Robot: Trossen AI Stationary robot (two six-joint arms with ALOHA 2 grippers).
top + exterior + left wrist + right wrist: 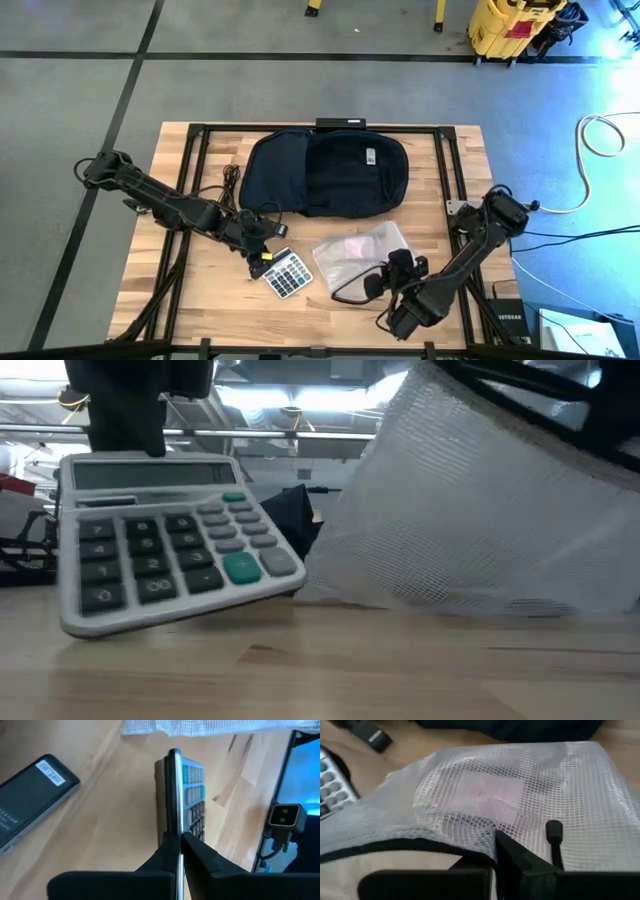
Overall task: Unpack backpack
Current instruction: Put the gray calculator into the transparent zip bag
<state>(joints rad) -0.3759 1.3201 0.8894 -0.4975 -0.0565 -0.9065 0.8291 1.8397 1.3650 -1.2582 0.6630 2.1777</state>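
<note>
The dark backpack (330, 172) lies flat at the table's far middle. In front of it my left gripper (262, 250) is shut on a grey calculator (287, 273) with green keys, which shows large in the low view (160, 545). To its right my right gripper (395, 270) is shut on a translucent white mesh pouch (360, 250) with a black-trimmed edge and something pinkish inside. The pouch fills the low view's right half (470, 510). My left gripper pinches the calculator's display end (175, 827) between its two fingers, one on each face. The fingers slant down from the table's far left. The calculator is tilted, display end up, with its key end (100, 622) low at the tabletop. My right gripper pinches the pouch at its black-trimmed edge (482, 849) between its two fingers, slanting down from the table's near right. That edge is raised. The rest of the pouch slopes down, and its far part (430, 598) lies on the table.
A dark flat device with a white label (30, 800) lies on the wood beside the calculator. A black cord (228, 185) lies left of the backpack. A black frame (195, 150) borders the tabletop, and a black box (342, 123) sits at its far edge.
</note>
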